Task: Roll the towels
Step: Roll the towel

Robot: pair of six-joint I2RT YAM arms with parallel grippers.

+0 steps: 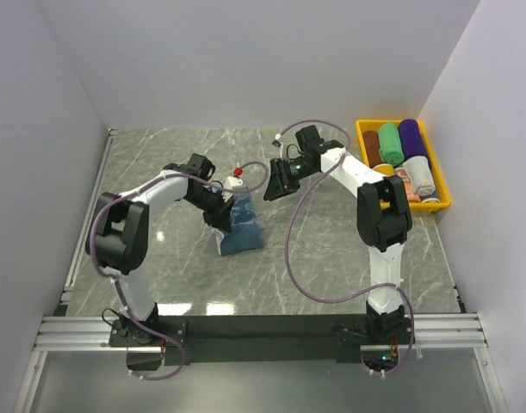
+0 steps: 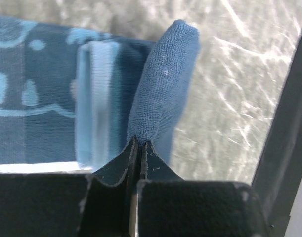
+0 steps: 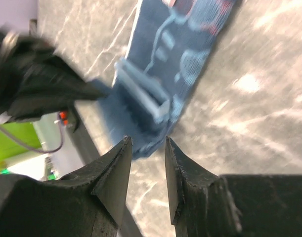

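Note:
A blue towel with white print (image 1: pixel 242 225) lies on the marble table between the arms. My left gripper (image 1: pixel 221 206) is shut on a fold of it; in the left wrist view the pinched blue fold (image 2: pixel 163 84) stands up from the closed tips (image 2: pixel 140 143). My right gripper (image 1: pixel 274 188) hovers just right of the towel's far end, open and empty. In the right wrist view its tips (image 3: pixel 147 145) frame the near end of the printed towel (image 3: pixel 165 64). Rolled towels in green (image 1: pixel 390 143), purple (image 1: pixel 411 138) and brown (image 1: pixel 371 146) lie in the bin.
The yellow plastic bin (image 1: pixel 364 129) stands at the back right beside the right wall. A small white part with a red top (image 1: pixel 237 179) on my left wrist shows over the towel's far end. White walls close in left, back and right.

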